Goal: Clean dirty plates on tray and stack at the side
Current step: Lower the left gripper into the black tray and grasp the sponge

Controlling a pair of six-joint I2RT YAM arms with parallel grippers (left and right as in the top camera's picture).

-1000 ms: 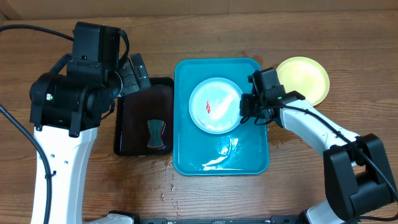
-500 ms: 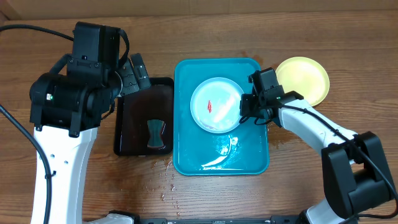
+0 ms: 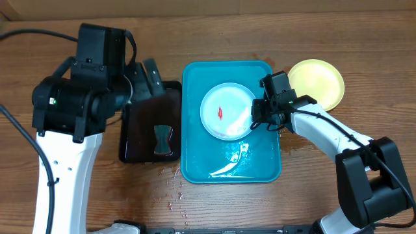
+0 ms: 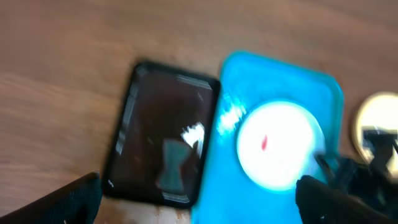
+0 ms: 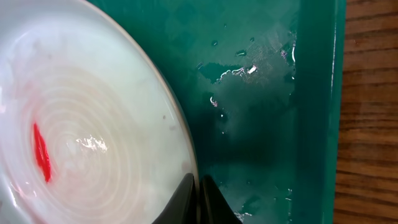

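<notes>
Black tray (image 3: 140, 130) on wooden table (image 3: 214, 32); grey-green hourglass-shaped piece (image 3: 162, 139) lying inside; water droplets (image 3: 175, 195) on wood nearby.

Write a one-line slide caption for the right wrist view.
Shut jaws pinch the rim of a red-smeared plate in the wet teal tray.

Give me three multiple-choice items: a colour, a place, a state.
1. The smear on the white plate: A brown B green C red
2. The yellow plate, relative to the teal tray: A inside B on the table to its right C beneath
3. Fingers of the left gripper: A wide apart, empty B shut on a plate C shut on a sponge
C, the central streak is red; B, it sits on wood beyond the tray's rim; A, the left wrist view shows them far apart.
</notes>
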